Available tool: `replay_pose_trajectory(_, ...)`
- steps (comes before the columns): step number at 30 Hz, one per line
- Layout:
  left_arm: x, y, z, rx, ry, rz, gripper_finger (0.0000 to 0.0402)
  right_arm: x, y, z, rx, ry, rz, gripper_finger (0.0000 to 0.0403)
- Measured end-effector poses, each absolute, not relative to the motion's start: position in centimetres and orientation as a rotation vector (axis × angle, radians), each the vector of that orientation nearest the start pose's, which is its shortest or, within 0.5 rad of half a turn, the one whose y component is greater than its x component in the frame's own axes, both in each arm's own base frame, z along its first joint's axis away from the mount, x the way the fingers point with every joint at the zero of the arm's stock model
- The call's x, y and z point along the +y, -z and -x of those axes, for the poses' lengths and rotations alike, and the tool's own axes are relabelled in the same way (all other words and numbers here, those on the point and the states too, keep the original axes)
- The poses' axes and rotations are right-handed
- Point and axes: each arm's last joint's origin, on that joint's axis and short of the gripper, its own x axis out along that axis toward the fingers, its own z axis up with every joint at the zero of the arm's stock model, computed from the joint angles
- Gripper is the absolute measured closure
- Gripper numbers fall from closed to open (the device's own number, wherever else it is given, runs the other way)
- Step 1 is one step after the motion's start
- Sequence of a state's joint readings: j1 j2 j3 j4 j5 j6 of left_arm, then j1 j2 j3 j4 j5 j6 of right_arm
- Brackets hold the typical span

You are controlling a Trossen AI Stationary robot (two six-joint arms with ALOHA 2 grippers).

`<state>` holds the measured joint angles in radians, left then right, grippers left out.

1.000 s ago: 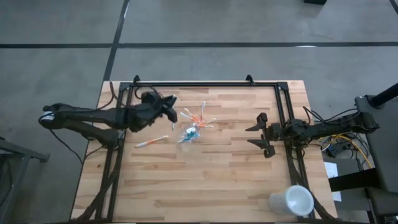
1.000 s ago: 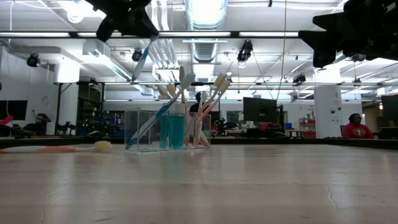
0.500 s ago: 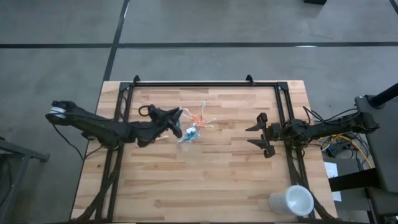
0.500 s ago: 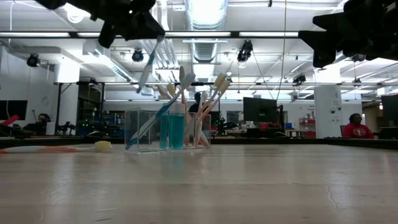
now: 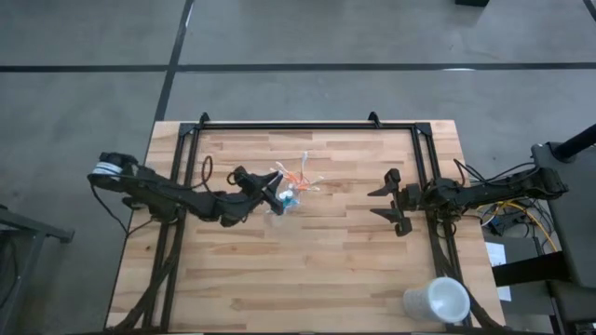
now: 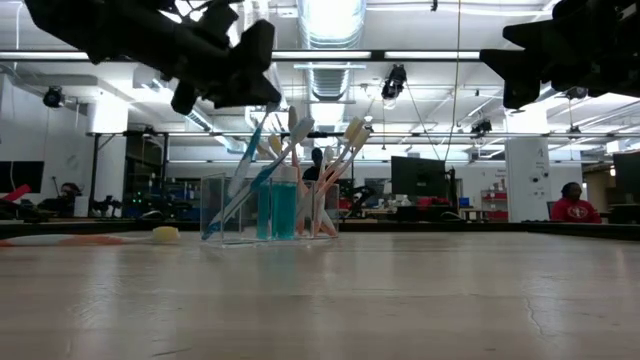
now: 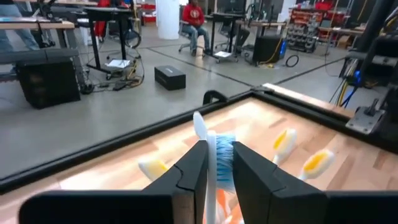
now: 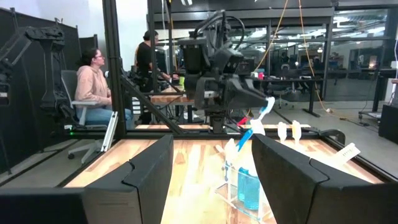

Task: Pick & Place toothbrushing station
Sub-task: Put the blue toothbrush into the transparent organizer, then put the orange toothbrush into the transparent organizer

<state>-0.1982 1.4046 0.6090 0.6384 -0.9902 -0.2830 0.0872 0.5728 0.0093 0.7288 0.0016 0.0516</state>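
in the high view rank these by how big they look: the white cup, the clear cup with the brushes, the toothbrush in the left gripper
1. White cup, clearly largest.
2. Clear cup.
3. Toothbrush held in the left gripper: only a sliver shows at the fingers, so its place below the clear cup is unsure.

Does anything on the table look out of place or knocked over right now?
One toothbrush lies flat on the wood beside the clear cup rather than standing in it. The left pincer holds another blue toothbrush over the cup. Nothing looks spilled or damaged.
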Motion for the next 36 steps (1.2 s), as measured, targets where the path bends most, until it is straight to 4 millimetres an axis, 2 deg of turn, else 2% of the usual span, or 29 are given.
replay_pose_trajectory(8, -3.2, -20.6, -27.6, 0.044, -0.799, 0.191, 0.0314, 1.2, -18.2, -13.2, -0.163, -0.089, -0.058, 0.0188)
replay_pose_trajectory(17, -3.2, -21.0, -27.6, 0.017, -0.800, 0.210, 0.0255, 1.1, -18.2, -13.2, -0.164, -0.089, -0.058, 0.0188)
replay_pose_trajectory(21, -3.2, -21.5, -27.6, -0.012, -0.799, 0.189, 0.0242, 1.2, -18.2, -13.2, -0.163, -0.090, -0.058, 0.0188)
replay_pose_trajectory(28, -3.2, -26.0, -26.8, -0.103, -0.830, -0.036, 0.0241, 1.1, -18.2, -13.2, -0.164, -0.089, -0.057, 0.0188)
replay_pose_trajectory(33, -2.6, -29.5, -25.0, -0.223, -0.889, 0.064, 0.0241, 1.2, -18.2, -13.2, -0.163, -0.090, -0.057, 0.0188)
replay_pose_trajectory(36, -2.4, -30.9, -24.0, -0.212, -0.896, 0.066, 0.0241, 1.1, -18.2, -13.2, -0.163, -0.089, -0.058, 0.0188)
